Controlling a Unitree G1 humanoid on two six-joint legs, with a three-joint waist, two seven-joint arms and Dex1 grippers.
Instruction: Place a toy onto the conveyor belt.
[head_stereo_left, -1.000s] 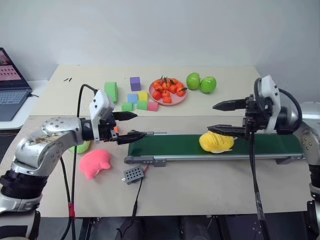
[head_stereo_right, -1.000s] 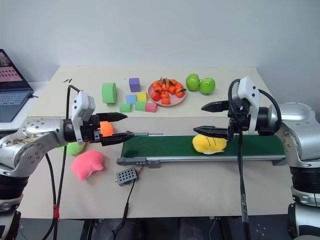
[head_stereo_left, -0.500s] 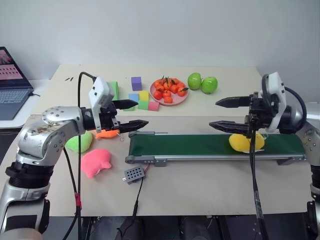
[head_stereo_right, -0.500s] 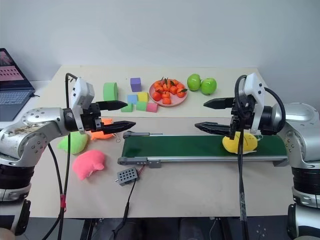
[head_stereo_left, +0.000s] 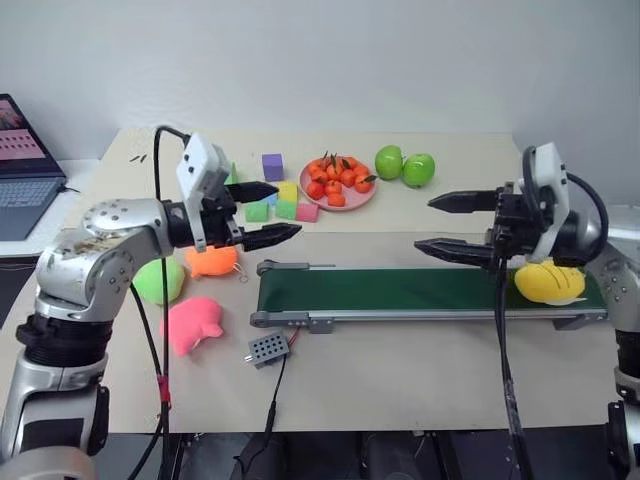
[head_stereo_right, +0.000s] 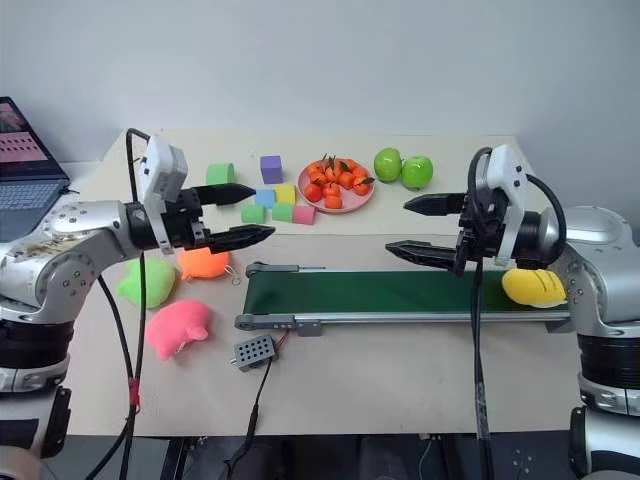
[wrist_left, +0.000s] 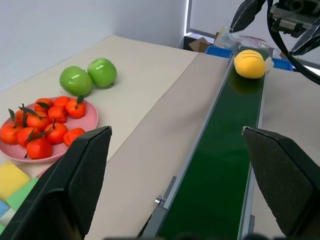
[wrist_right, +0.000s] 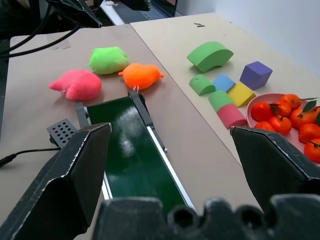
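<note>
The toy (head_stereo_left: 548, 282), a yellow oval plush, lies at the right end of the dark-green conveyor belt (head_stereo_left: 400, 290), and it also shows far down the belt (wrist_left: 220, 165) as a toy (wrist_left: 249, 63) in the left wrist view. My right gripper (head_stereo_left: 423, 224) hangs open and empty above the belt, just left of the toy and apart from it. My left gripper (head_stereo_left: 285, 208) is open and empty too, raised above the table beyond the belt's left end, over the orange plush.
An orange plush (head_stereo_left: 212, 261), a green plush (head_stereo_left: 160, 281) and a pink plush (head_stereo_left: 192, 323) lie left of the belt. A small grey box (head_stereo_left: 268, 347) sits by the front edge. Foam blocks (head_stereo_left: 275, 200), a plate of tangerines (head_stereo_left: 336, 182) and green apples (head_stereo_left: 402, 165) stand behind. A laptop (head_stereo_left: 20, 170) is far left.
The toy has travelled along the belt from its middle to its right end. My left gripper has risen, uncovering the orange plush. The right gripper has held still.
</note>
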